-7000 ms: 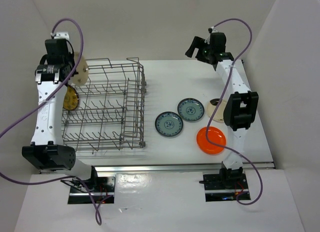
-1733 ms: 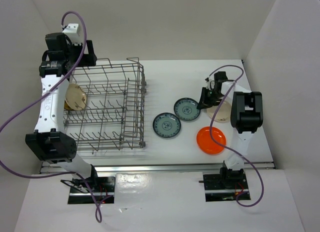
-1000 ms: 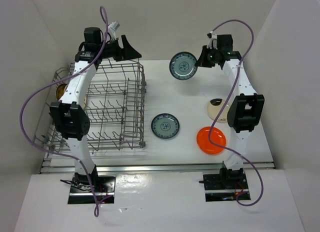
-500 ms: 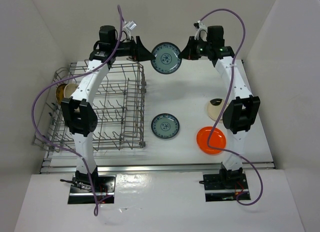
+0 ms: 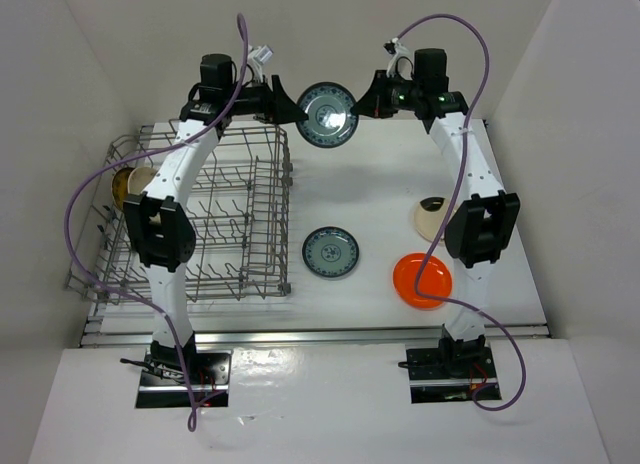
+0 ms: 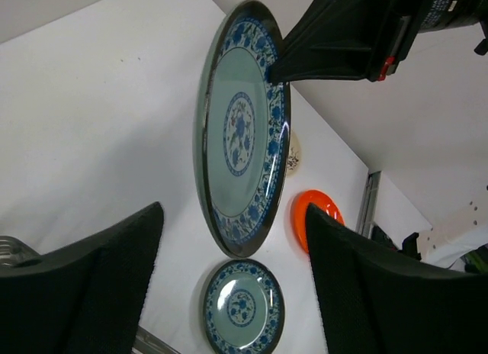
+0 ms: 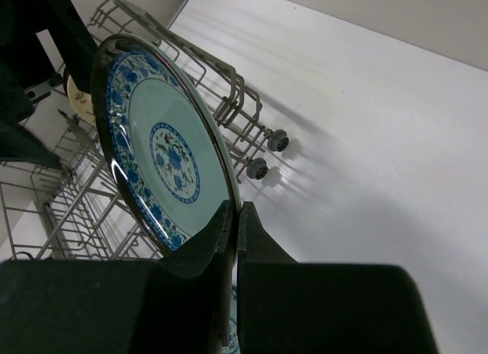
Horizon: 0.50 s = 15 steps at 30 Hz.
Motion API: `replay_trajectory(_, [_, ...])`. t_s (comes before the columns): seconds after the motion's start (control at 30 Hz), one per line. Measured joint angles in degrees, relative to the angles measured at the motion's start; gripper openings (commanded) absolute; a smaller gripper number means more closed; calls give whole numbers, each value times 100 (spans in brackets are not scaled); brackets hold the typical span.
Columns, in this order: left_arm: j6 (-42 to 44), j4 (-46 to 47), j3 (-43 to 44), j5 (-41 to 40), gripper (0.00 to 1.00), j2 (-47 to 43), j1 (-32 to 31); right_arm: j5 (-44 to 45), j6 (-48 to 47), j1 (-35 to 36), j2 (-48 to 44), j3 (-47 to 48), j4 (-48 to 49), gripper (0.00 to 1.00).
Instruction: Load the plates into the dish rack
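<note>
Top external only: blue-green plate (image 5: 328, 115) on edge in the air, past the far right corner of the dish rack (image 5: 200, 214), between left gripper (image 5: 292, 106) and right gripper (image 5: 368, 102). Right wrist: right jaws clamped on its rim. Left wrist: fingers (image 6: 91, 285) spread wide, touching nothing. Farther left than a second ago.

The top view looks steeply down from behind the arms, taking in the whole desk (image 5: 380, 184). Both wrist views sit very near the raised blue-green plate (image 6: 240, 133), facing it from opposite edges; all three views share it.
</note>
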Motion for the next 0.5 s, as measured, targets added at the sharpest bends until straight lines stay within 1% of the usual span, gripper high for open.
replay_trajectory(0.07, [-9,-4,0,0,66,46,0,-20,-2,24,0,0,28,0])
replay_trajectory(0.1, [0,-4,0,-2,58,72,0,-31,0,46,0,0,35,0])
replay_trajectory(0.23, [151,-98,0,-68,49,120,0,-92,7,118,0,4,37,0])
replay_trajectory(0.3, [199,-138,-2,-114,48,120,0,-168,24,142,0,39,31,0])
replay_trajectory(0.37, [236,-138,-2,-120,44,120,-9,-225,24,155,0,120,26,0])
replay_trajectory(0.4, [240,-136,-2,-118,34,120,-15,-245,22,155,0,173,28,0])
replay_trajectory(0.5, [234,-125,-2,-107,11,120,-63,-273,13,168,0,280,33,0])
